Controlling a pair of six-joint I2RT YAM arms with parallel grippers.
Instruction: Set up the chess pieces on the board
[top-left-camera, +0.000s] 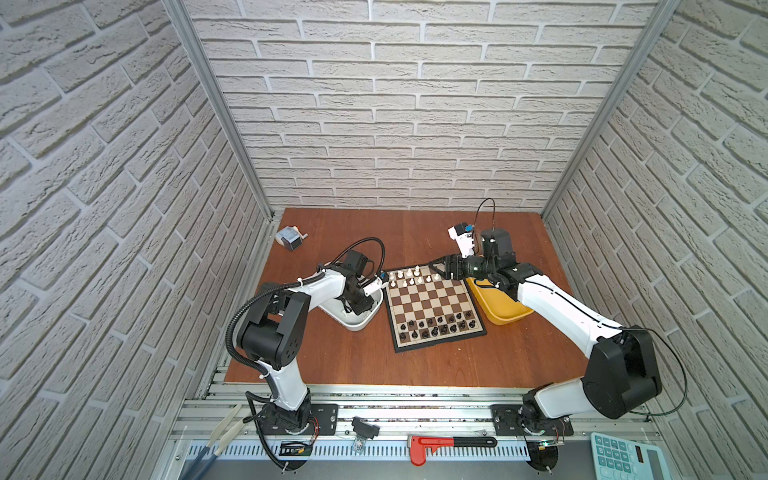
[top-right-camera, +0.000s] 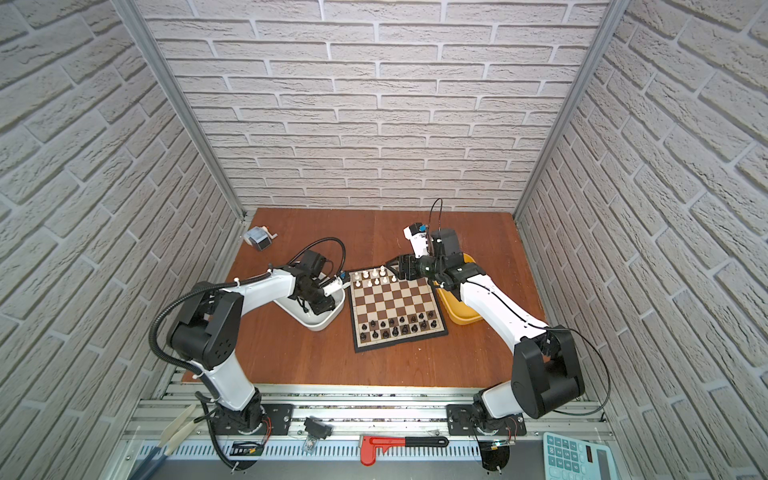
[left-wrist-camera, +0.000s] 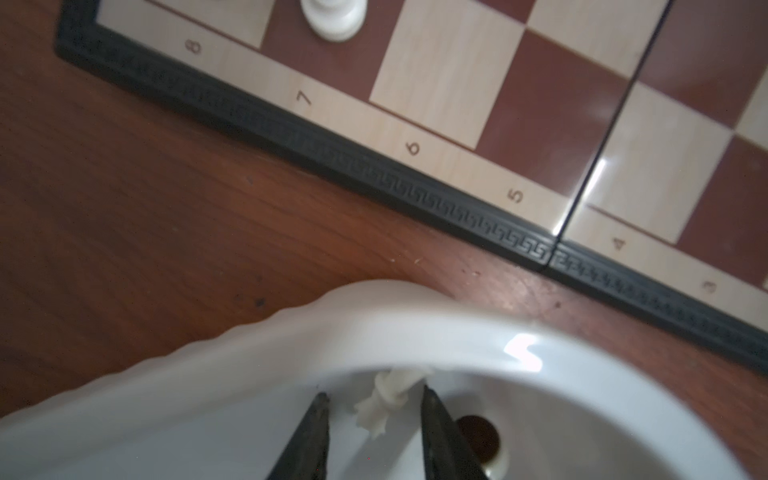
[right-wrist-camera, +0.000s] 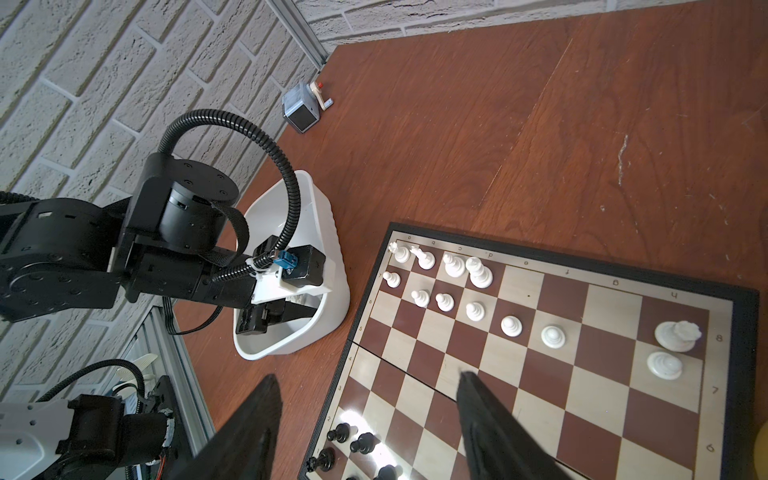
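A white piece (left-wrist-camera: 384, 401) lies on its side in the white tub (left-wrist-camera: 249, 365), tucked against the wall, with the left gripper (left-wrist-camera: 374, 392) lowered over it. Its jaws stand partly open, one on each side of the piece, not yet gripping it.

The risk is a poor pinch. Caught across its thin neck while lying flat, the piece could swivel or pop free — and even if held, it would arrive tilted and likely topple on its square. A dark round shape (left-wrist-camera: 478, 434) beside it may be another piece's base; the view is too blurred to say.

The left arm (top-left-camera: 316, 286) reaches forward, wrist bent down into the tub, just beside the board (top-left-camera: 434, 299). The right arm (top-left-camera: 557, 303) stretches across the yellow tub (top-left-camera: 505, 311). The right gripper (right-wrist-camera: 368, 375) is held level above the board's far edge, jaws wide and empty.

White chess pieces (top-left-camera: 409, 276) fill part of the far rows — black ones stand in the near rows.
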